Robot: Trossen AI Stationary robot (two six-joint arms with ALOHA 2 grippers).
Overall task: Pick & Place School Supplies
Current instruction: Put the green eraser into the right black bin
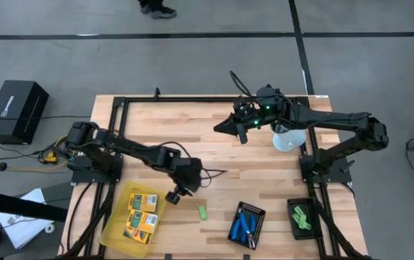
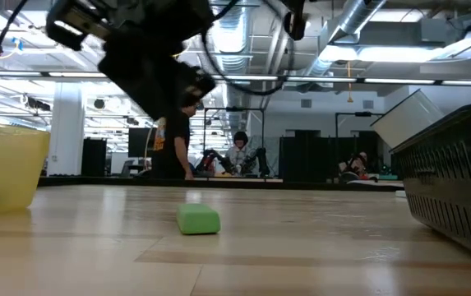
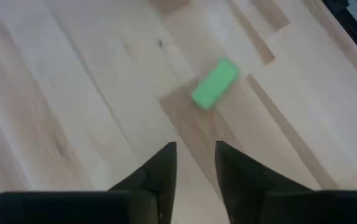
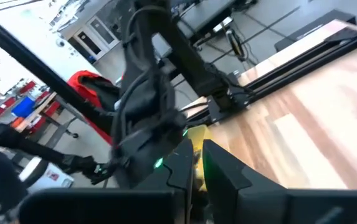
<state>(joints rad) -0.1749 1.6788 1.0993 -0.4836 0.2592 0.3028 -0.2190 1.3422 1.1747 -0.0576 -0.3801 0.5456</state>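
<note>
The left gripper [image 3: 195, 163] hangs well above the wooden surface [image 1: 192, 137], and its two dark fingers stand a little apart with nothing between them. A small green block [image 3: 215, 83] lies flat on the wood just ahead of those fingers, not touching them; from above, this block [image 1: 202, 212] sits between the yellow tray [image 1: 110, 230] and the nearer black tray [image 1: 260, 214]. The yellow tray holds yellow-orange packs [image 1: 141, 213] with green print, lying side by side; some can be told apart, but how many there are is hard to count. The nearer black tray holds blue-handled scissors [image 1: 246, 224], bunched so close that I cannot tell one from the next. The other black tray [image 1: 291, 204], by the surface's right edge, holds more green blocks [image 1: 300, 218] in a little heap. The right gripper [image 4: 197, 163] is up at the far side of the surface, high off the wood, its fingers only a thin gap apart, and I cannot tell if anything is between them. A pale round bowl [image 1: 289, 138] peeks out from under the right arm, partly hidden. From table height the yellow tray and one black tray are cut off at the picture's edges, and the left arm is a dark blur overhead.
</note>
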